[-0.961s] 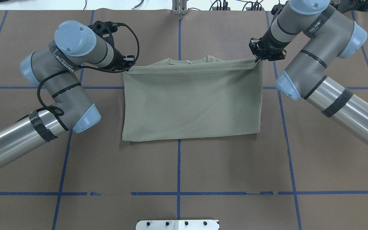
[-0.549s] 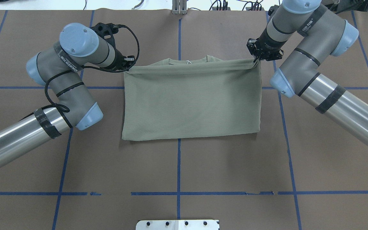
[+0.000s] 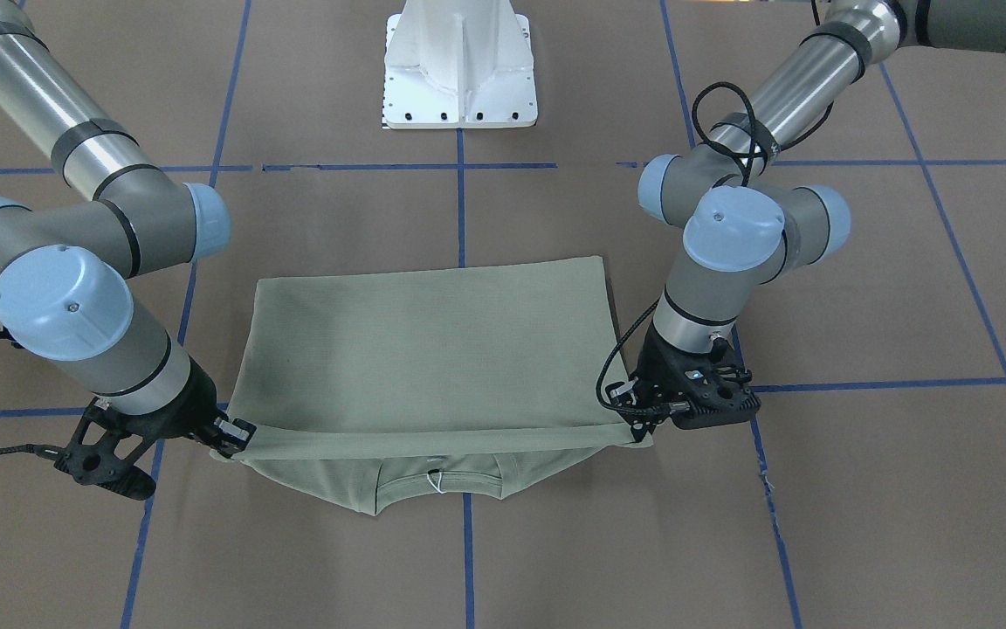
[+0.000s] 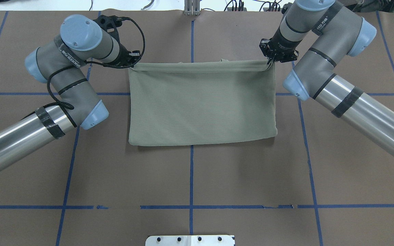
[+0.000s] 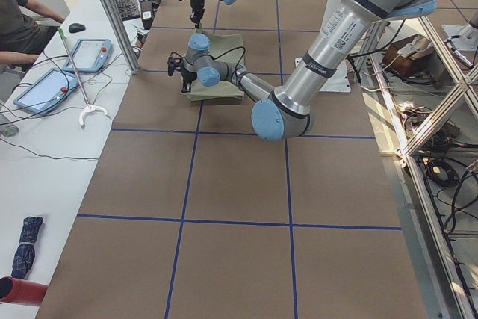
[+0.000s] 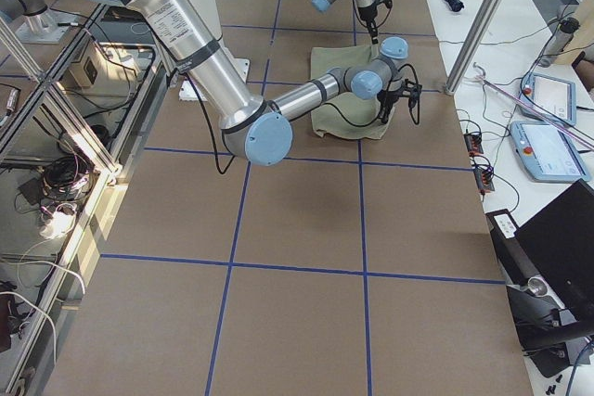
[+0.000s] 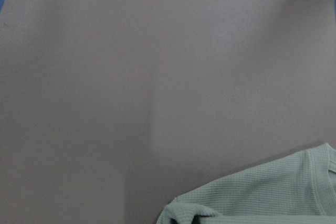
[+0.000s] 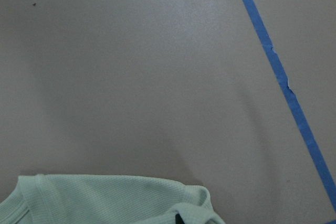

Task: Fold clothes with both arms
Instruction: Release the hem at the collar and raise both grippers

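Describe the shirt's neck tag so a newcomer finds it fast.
On the brown table lies one green shirt. In the front-facing view its ribbed collar peeks out under the folded-over edge nearest the camera; the tag is the only white speck on it.

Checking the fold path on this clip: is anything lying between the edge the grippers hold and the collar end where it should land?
Nothing visible does. The left gripper and right gripper each pinch a corner of the shirt along its held edge. Beyond that edge lie only the shirt's own collar and bare table.
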Robot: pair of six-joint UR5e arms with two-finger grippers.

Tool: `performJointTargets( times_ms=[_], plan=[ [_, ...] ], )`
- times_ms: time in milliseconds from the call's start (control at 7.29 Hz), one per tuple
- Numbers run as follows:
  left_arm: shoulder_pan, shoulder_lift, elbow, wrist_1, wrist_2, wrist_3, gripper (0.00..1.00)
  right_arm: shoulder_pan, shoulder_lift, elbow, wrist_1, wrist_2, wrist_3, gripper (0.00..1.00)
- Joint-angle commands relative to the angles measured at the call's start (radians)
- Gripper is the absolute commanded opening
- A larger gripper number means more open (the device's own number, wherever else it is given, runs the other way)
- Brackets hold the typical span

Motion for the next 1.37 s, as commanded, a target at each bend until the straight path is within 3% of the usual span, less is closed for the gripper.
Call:
performJointTargets(
  times_ms=[0, 137, 549, 686, 824, 1098, 1235],
  plan=[
    [-0.001, -0.009, 0.010, -0.003, -0.002, 0.001, 0.00, 0.000, -0.001, -0.004, 0.046, -0.003, 0.000, 0.00],
    [0.004, -0.014, 0.010, -0.003, -0.002, -0.002, 0.00, 0.001, -0.004, -0.031, 0.102, -0.004, 0.000, 0.00],
    [0.024, -0.012, 0.010, -0.003, 0.000, -0.005, 0.00, 0.001, -0.001, -0.042, 0.106, -0.007, 0.000, 0.00],
    [0.024, -0.012, 0.010, -0.003, 0.000, -0.002, 0.72, -0.006, -0.001, -0.044, 0.106, -0.015, 0.000, 0.78],
    [0.024, -0.015, 0.008, -0.003, 0.000, 0.002, 1.00, -0.018, -0.002, -0.042, 0.108, -0.036, 0.001, 1.00],
    [0.022, -0.015, 0.004, -0.003, 0.000, 0.005, 1.00, -0.015, -0.010, -0.010, 0.108, -0.024, -0.032, 1.00],
    [0.024, -0.014, -0.004, -0.003, -0.003, 0.005, 1.00, -0.026, -0.042, 0.057, 0.108, -0.021, -0.017, 1.00]
  ],
)
